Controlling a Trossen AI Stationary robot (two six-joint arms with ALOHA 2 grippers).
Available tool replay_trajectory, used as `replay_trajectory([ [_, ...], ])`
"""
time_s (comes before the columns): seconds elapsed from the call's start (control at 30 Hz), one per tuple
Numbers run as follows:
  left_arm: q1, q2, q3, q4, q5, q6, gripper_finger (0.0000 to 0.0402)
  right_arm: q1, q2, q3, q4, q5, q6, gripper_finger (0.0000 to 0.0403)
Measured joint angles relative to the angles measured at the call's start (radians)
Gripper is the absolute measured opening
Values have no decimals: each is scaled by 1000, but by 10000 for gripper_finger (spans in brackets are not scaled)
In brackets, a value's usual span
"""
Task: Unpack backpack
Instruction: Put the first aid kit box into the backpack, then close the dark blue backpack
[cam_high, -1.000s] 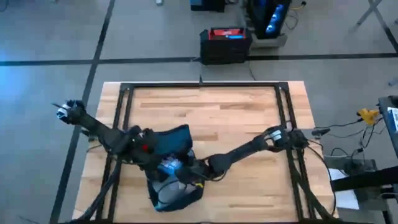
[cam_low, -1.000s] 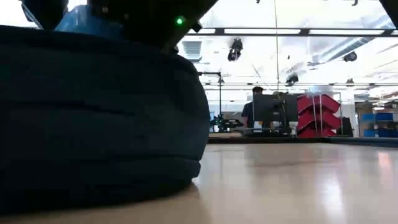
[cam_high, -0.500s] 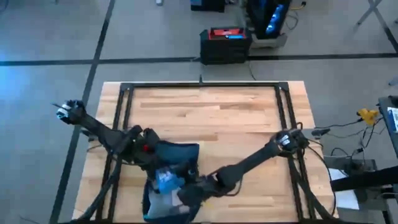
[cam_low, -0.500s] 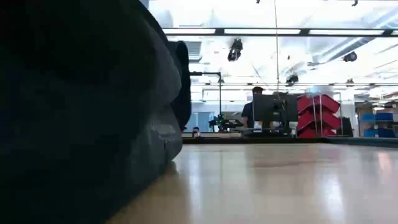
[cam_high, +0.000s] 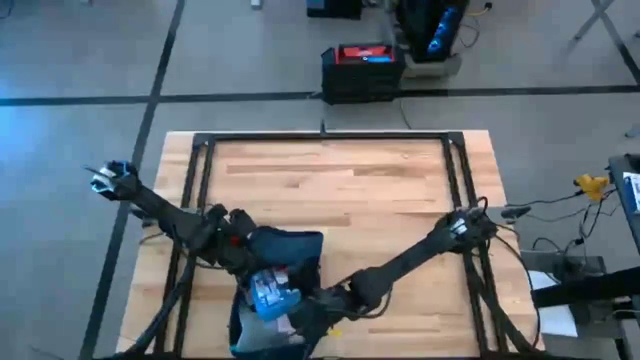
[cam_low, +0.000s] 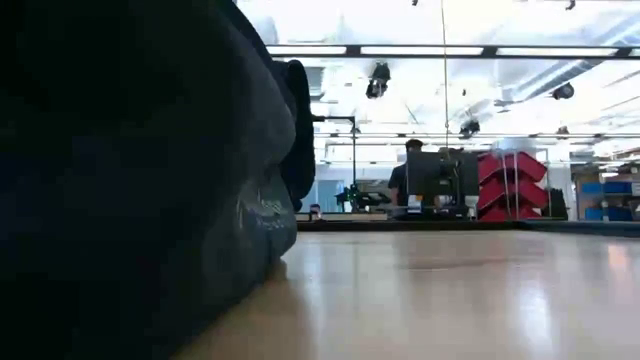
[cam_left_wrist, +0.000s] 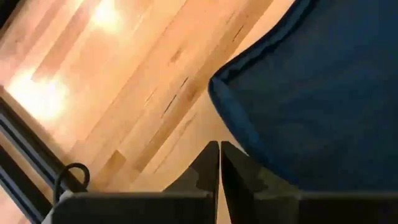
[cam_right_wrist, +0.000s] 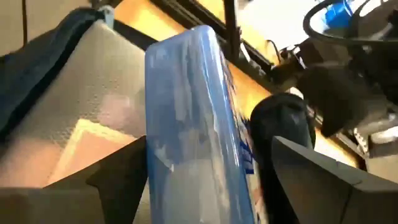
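Left gripper (cam_left_wrist: 219, 168): fingers pressed together just beside the backpack's (cam_high: 285, 250) fabric edge, holding nothing.
Backpack: near table (cam_high: 380, 190) edge, left of centre, mouth facing the right arm.
Blue-white box (cam_right_wrist: 199, 124): standing in the open mouth, long axis running away from the right wrist.
Right gripper (cam_right_wrist: 205, 180): fingers wide, straddling the box (contact unclear); nearer arm for the pull.
Hidden: backpack interior; left side of low view blocked by dark fabric.

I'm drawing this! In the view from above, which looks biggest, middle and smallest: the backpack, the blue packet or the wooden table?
1. Wooden table, biggest.
2. Backpack, middle.
3. Blue packet, smallest, lying at the backpack's opening.
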Motion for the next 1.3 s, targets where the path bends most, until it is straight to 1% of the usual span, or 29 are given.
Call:
replay_trajectory([
  [0.03, 0, 0, 0, 0, 0, 0, 0, 0, 4, -2, -4, -6, 14, 308],
  [0.07, 0, 0, 0, 0, 0, 0, 0, 0, 8, -4, -9, -38, 32, 308],
  [0.17, 0, -3, 0, -6, 7, 0, 0, 1, 15, -4, 13, -189, 83, 308],
  [0.23, 0, -6, 0, -7, 30, 0, 0, 10, 10, -3, 16, -250, 105, 309],
  [0.33, 0, -6, 0, -11, 46, -2, 0, 25, -10, -3, -18, -250, 113, 308],
  [0.4, 0, -7, 0, -12, 57, -6, 0, 33, -44, -3, -78, -209, 128, 305],
  [0.47, -3, -7, 0, -12, 71, -8, 0, 39, -88, -3, -166, -131, 171, 301],
  [0.57, -13, -7, 0, -15, 90, -19, 0, 33, -153, -14, -349, 10, 308, 291],
  [0.6, -18, -7, 0, -20, 108, -23, 0, 25, -176, -29, -399, 41, 369, 288],
  [0.67, -33, -7, 0, -42, 144, -36, 0, 2, -227, -85, -465, 72, 479, 280],
  [0.77, -67, -8, 0, -95, 220, -88, 0, -39, -300, -215, -488, 79, 558, 270],
  [0.87, -114, -9, -1, -138, 309, -159, 0, -80, -342, -351, -447, 65, 594, 260],
  [0.93, -150, -10, -3, -130, 356, -193, 0, -103, -346, -431, -367, 30, 597, 252],
  [1.0, -184, -11, -13, -90, 365, -212, 0, -119, -337, -503, -245, -14, 564, 241],
  [1.03, -200, -12, -22, -58, 355, -210, 0, -123, -334, -540, -183, -22, 545, 234],
  [1.1, -233, -14, -52, 20, 292, -161, 0, -129, -321, -594, -93, -29, 528, 215],
  [1.17, -259, -19, -99, 106, 243, -84, 0, -133, -318, -632, -53, -25, 529, 186],
  [1.23, -276, -27, -153, 181, 202, -41, 0, -141, -319, -658, -18, -14, 528, 144],
  [1.3, -285, -34, -209, 220, 170, -28, 0, -147, -319, -675, 34, -12, 511, 94],
])
